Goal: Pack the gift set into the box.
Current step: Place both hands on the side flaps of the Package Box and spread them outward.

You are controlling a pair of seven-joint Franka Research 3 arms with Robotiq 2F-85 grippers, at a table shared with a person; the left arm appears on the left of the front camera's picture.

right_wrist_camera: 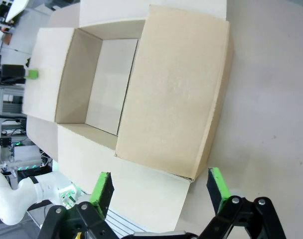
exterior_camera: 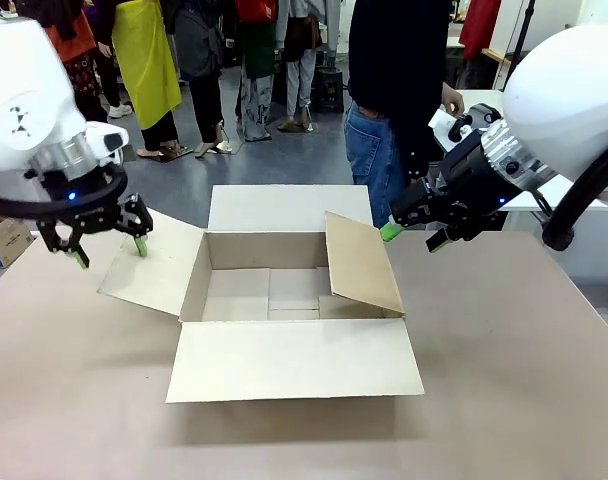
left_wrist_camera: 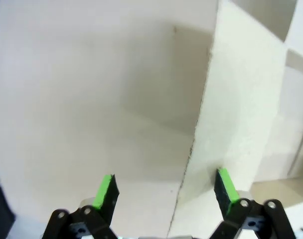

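Now box sits open on tan table; L gripper, R gripper both spread, empty; ppl behind.

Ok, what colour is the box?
Plain light brown; the box shows best in the front view.

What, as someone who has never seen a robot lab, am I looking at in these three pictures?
Two white robot arms work at a table. The front picture looks across it from between the arms toward a person. The other two come from cameras on each wrist, looking along the green-tipped fingers. On the table stands an open cardboard box, flaps spread, the right one raised. The left gripper hangs open over the left flap; the right gripper is open beside the raised flap. Neither holds anything.
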